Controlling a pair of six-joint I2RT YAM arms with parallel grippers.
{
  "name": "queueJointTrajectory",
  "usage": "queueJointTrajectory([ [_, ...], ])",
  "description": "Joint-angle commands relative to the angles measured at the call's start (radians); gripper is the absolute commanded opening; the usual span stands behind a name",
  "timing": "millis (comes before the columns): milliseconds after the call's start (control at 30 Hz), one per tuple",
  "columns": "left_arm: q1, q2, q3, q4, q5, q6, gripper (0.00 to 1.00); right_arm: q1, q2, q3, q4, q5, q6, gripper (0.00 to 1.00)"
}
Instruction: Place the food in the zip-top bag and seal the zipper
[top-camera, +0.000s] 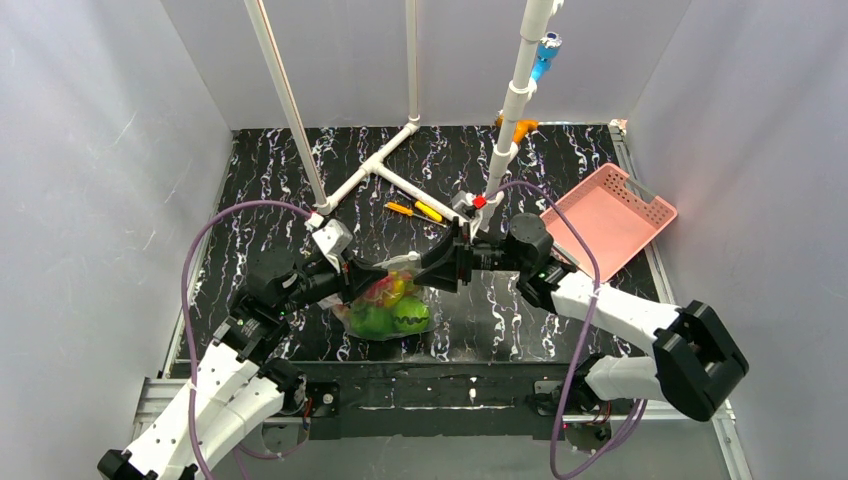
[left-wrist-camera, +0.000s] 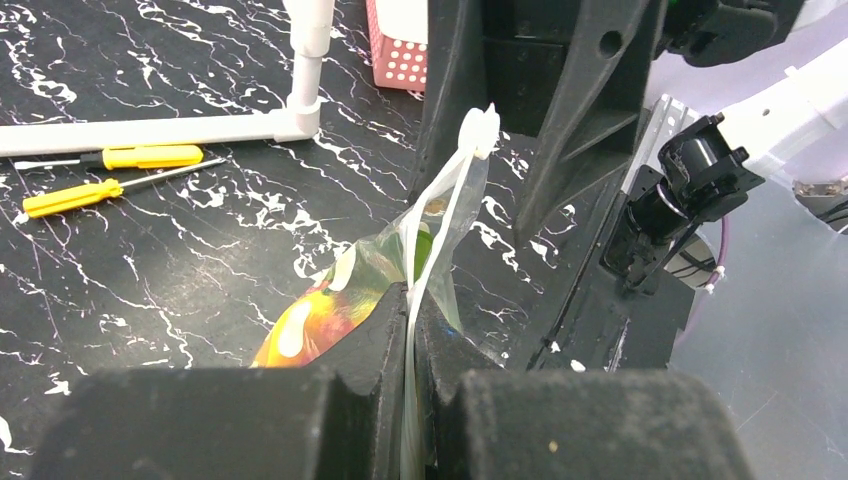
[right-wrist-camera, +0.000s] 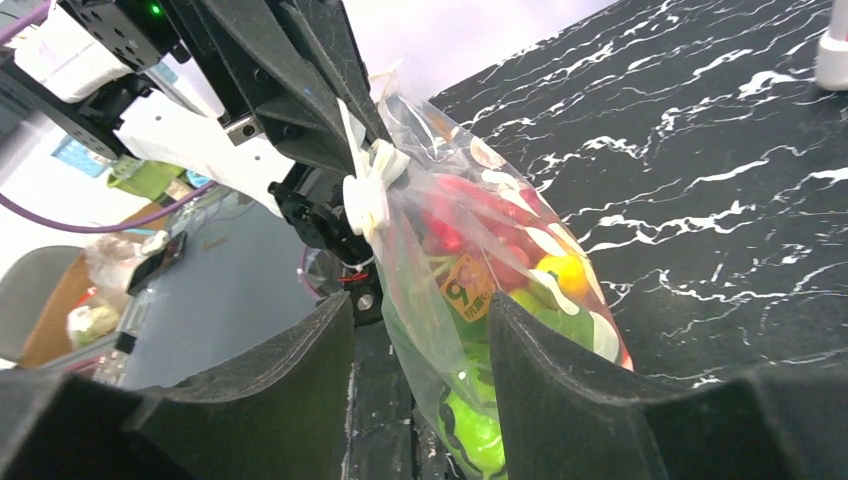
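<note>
At centre of the top view, the zip-top bag (top-camera: 385, 298), loaded with the food (top-camera: 410, 315), was found over the counter (top-camera: 500, 300). The left fingers (left-wrist-camera: 360, 350) were clenched on the zipper (left-wrist-camera: 452, 195); the right fingers (right-wrist-camera: 280, 390) were spread astride it. Square closure on the strip, under tension, was judged necessary.

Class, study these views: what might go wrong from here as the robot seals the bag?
The left gripper alone pinches the zipper, so the loaded zip-top bag may slip. The open right gripper straddles the zipper's end, so closing might squash it rather than seal.
</note>
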Motion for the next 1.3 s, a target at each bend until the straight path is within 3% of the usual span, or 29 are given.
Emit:
queueJointTrajectory([
  [0,-0.002,-0.002,0.012,0.056,0.017,-0.017,0.0,0.004,0.054,0.082,0.113,-0.081,0.059,0.58],
  [200,-0.001,-0.005,0.006,0.052,0.025,-0.025,0.0,0.007,0.083,0.123,0.141,-0.091,0.085,0.48],
  [333,-0.002,0.005,0.009,0.058,0.015,-0.06,0.0,0.016,0.098,0.128,0.168,-0.111,0.099,0.19],
  [400,-0.002,0.018,0.02,0.046,0.004,-0.088,0.13,0.018,0.101,0.124,0.172,-0.111,0.098,0.01],
  [467,-0.001,0.034,0.043,0.022,-0.006,-0.133,0.41,0.017,0.096,0.116,0.171,-0.104,0.089,0.01],
  [500,-0.001,0.044,0.061,0.006,-0.011,-0.159,0.5,0.018,0.093,0.113,0.168,-0.1,0.082,0.01],
  [567,-0.001,0.074,0.111,-0.047,-0.008,-0.205,0.65,0.017,0.086,0.116,0.146,-0.094,0.067,0.01],
  [633,-0.001,0.131,0.176,-0.115,0.008,-0.237,0.69,0.018,0.085,0.136,0.102,-0.108,0.043,0.01],
  [733,-0.002,0.259,0.316,-0.227,0.103,-0.227,0.66,0.016,0.095,0.168,0.045,-0.156,0.023,0.01],
  [933,-0.001,0.508,0.564,-0.443,0.341,-0.097,0.45,0.016,0.096,0.208,-0.029,-0.191,0.02,0.01],
  [1200,0.0,0.505,0.54,-0.425,0.408,-0.087,0.5,0.016,0.09,0.206,-0.04,-0.174,0.025,0.01],
  [1267,0.0,0.503,0.53,-0.437,0.407,-0.074,0.46,0.016,0.09,0.206,-0.039,-0.171,0.027,0.01],
])
